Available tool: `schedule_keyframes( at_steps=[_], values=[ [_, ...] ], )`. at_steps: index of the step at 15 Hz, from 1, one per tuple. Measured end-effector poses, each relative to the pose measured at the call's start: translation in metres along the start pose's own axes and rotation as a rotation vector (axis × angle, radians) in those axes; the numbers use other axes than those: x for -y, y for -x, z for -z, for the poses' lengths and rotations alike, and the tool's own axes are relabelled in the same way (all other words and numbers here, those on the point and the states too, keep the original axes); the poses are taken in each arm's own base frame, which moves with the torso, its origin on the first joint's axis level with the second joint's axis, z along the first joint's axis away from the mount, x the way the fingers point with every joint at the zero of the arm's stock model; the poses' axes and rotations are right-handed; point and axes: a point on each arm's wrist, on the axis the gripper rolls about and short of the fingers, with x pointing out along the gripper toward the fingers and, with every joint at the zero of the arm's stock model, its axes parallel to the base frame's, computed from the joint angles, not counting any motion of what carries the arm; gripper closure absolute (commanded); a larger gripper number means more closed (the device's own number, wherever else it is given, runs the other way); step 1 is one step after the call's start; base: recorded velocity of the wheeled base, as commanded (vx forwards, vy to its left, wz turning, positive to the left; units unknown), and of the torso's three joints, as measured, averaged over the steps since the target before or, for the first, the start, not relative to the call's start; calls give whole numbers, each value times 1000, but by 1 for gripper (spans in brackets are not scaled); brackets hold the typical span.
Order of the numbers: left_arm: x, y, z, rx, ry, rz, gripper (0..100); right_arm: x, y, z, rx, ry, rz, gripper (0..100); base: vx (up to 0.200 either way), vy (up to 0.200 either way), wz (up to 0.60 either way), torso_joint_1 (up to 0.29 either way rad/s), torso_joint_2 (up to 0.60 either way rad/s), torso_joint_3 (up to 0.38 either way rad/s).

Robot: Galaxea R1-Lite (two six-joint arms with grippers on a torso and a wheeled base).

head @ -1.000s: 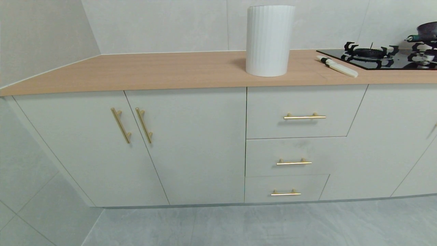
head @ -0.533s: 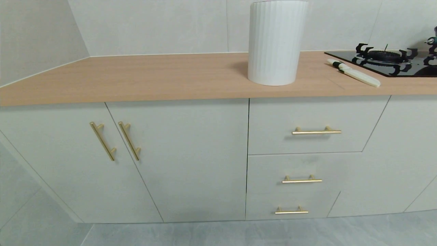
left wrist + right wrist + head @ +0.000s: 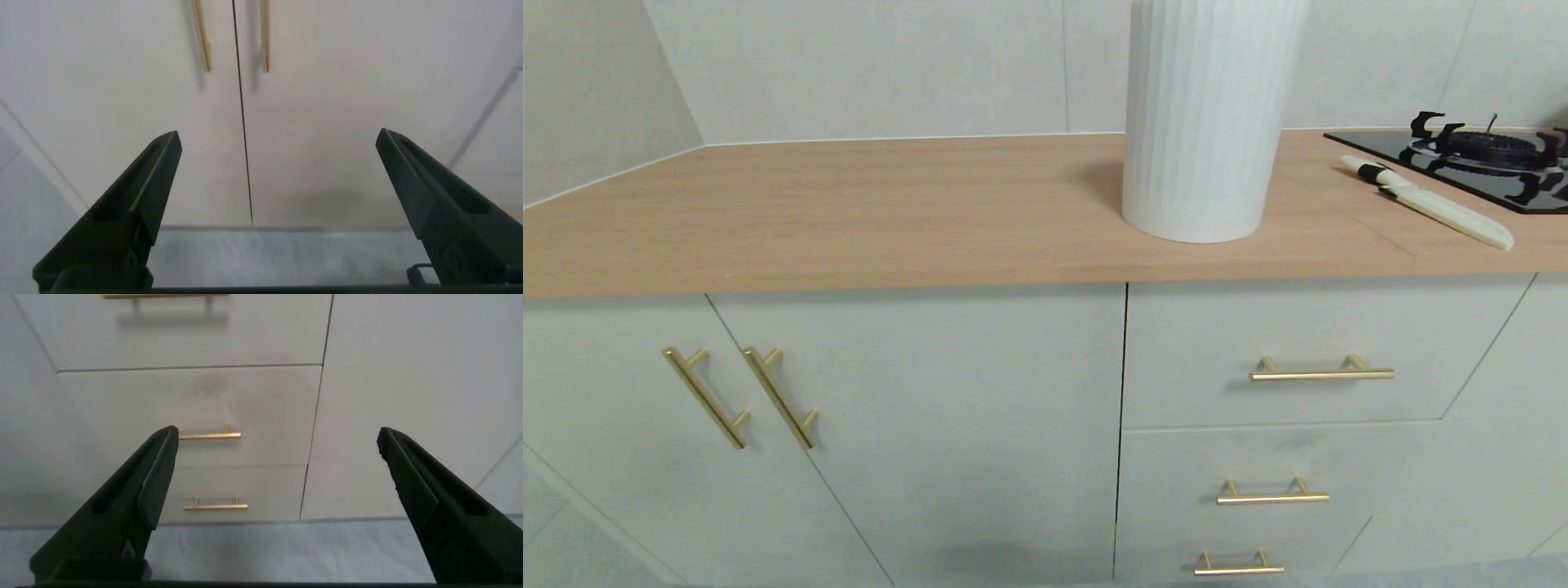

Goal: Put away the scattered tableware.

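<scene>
Left gripper (image 3: 278, 139) has its jaws wide apart with nothing between them, facing the seam between two cabinet doors (image 3: 327, 106). Right gripper (image 3: 278, 434) is likewise spread and holds nothing, with the drawers (image 3: 196, 408) straight ahead of it. The knife (image 3: 1425, 202) lies flat on the countertop (image 3: 890, 212) above those drawers, between the white ribbed container (image 3: 1207, 122) and the stove (image 3: 1486, 159).

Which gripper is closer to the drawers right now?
Right. The right gripper points straight at the drawers; the left gripper points at the double cabinet doors beside them.
</scene>
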Motion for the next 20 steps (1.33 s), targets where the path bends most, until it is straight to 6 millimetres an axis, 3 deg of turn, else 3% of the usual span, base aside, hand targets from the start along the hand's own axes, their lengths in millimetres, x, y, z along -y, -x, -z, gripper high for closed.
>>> schedule_keyframes(
  at_steps=[2, 11, 20],
  values=[
    [0, 0, 0, 0, 0, 0, 0, 0, 0, 0, -1, 0, 0, 0, 200, 0, 0, 5, 5, 0],
    [0, 0, 0, 0, 3, 0, 0, 0, 0, 0, -1, 0, -1, 0, 0, 0, 0, 0, 0, 0],
    [0, 0, 0, 0, 3, 0, 0, 0, 0, 0, -1, 0, -1, 0, 0, -200, 0, -2, 4, 3]
  ],
)
